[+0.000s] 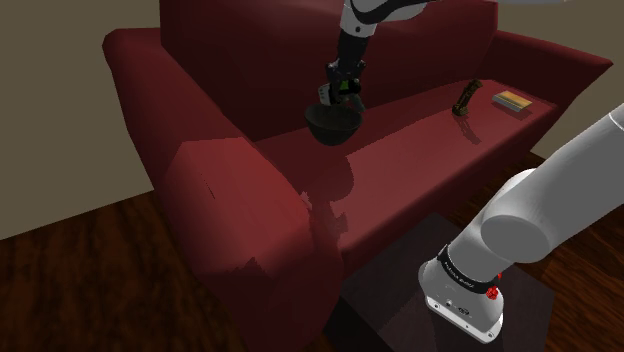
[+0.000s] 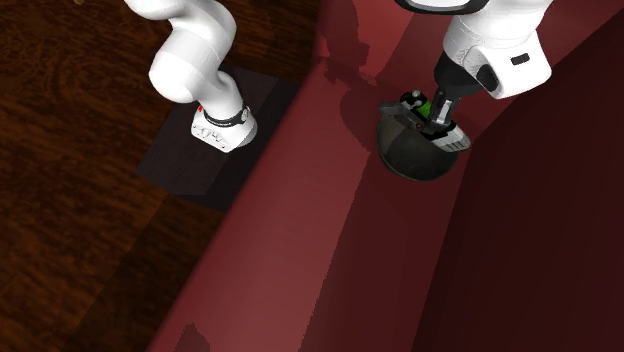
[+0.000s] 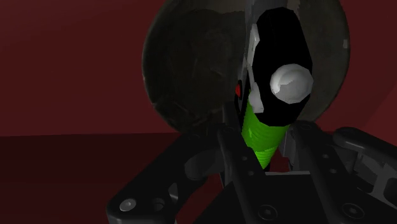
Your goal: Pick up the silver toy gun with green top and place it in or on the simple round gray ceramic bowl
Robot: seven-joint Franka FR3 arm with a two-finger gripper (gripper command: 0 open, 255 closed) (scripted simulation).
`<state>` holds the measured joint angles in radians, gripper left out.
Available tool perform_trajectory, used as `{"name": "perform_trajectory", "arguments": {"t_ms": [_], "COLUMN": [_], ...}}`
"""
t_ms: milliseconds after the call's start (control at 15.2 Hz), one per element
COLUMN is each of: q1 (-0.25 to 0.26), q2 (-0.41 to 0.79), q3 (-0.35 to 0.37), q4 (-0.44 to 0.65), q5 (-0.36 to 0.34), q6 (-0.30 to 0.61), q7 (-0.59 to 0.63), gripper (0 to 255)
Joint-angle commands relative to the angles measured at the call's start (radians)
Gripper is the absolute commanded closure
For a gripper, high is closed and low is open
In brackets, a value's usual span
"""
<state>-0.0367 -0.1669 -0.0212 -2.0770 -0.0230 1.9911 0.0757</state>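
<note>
A dark round bowl (image 1: 335, 124) (image 2: 412, 152) (image 3: 191, 76) sits on the dark red sofa seat (image 1: 400, 170). My gripper (image 1: 344, 92) (image 2: 438, 118) (image 3: 267, 153) hangs straight over the bowl, shut on the toy gun (image 3: 280, 83). The gun has a black and silver body with a bright green ribbed part (image 3: 259, 135) clasped between the fingers (image 3: 236, 162). The same green (image 1: 347, 87) (image 2: 424, 103) shows at the hand in the other views. The gun's end points down into the bowl's opening; I cannot tell whether it touches the bowl.
A dark upright object (image 1: 466, 97) and a flat yellowish book-like item (image 1: 511, 100) lie on the seat toward the shoulder view's right. The sofa backrest (image 1: 250, 40) rises behind the bowl and an armrest (image 1: 215, 200) bounds the near end. The stand (image 1: 470, 290) is on wooden floor.
</note>
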Motion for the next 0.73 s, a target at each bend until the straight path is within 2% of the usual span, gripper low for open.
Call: {"name": "perform_trajectory", "arguments": {"t_ms": [0, 528, 594, 660], "q1": [0.001, 0.001, 0.001, 0.001], "q2": [0.004, 0.004, 0.004, 0.004], "q3": [0.001, 0.001, 0.001, 0.001], "q4": [-0.021, -0.021, -0.021, -0.021], "q5": [0.000, 0.000, 0.000, 0.000], "q6": [0.025, 0.025, 0.025, 0.025], "q7": [0.002, 0.002, 0.002, 0.002], "gripper": [255, 255, 0, 0]}}
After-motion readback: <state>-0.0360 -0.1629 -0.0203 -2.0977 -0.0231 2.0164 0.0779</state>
